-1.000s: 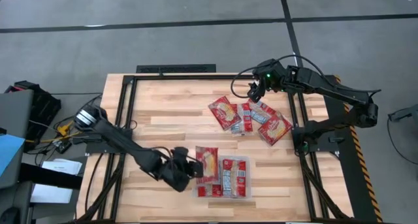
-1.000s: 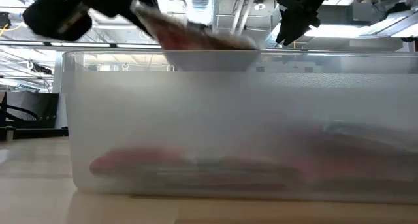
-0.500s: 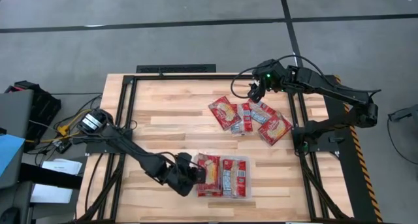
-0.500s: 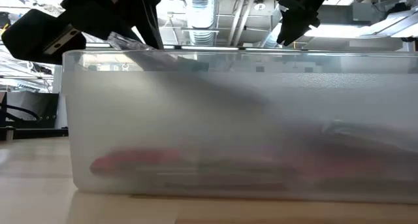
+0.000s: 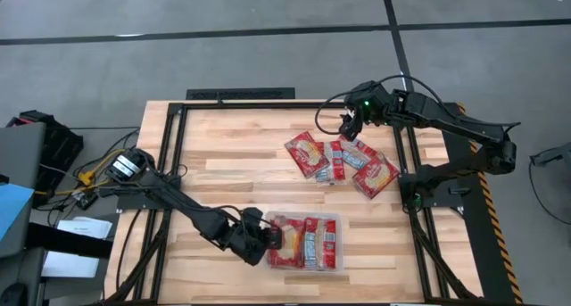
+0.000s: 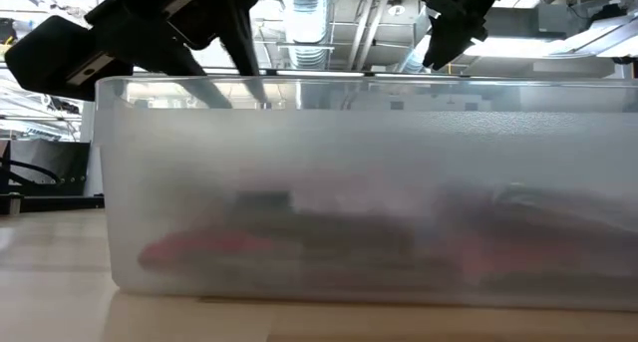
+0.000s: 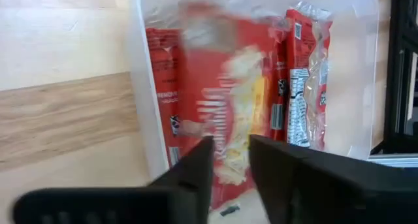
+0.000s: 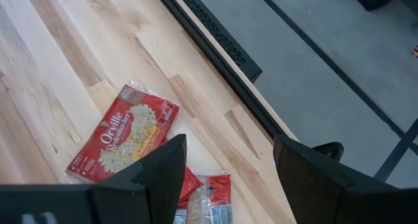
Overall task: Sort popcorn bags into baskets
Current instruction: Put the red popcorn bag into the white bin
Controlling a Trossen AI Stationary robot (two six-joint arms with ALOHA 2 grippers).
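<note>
Left hand (image 7: 228, 162), fingers slightly apart, hangs over the clear bin (image 5: 336, 219) at the counter's (image 5: 232, 154) near edge, apparently dropping a popcorn bag (image 7: 228, 100); right hand (image 5: 344, 126), fingers apart, waits near the far-right corner above the loose bags (image 5: 343, 159).

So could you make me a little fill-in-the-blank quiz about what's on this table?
1. The clear bin holds ____ packets.
2. The left tool is at the bin's edge with its fingers ____.
3. The right tool hangs above the loose packets, which lie on the ____ table.

Missing words: red; open; wooden
</note>
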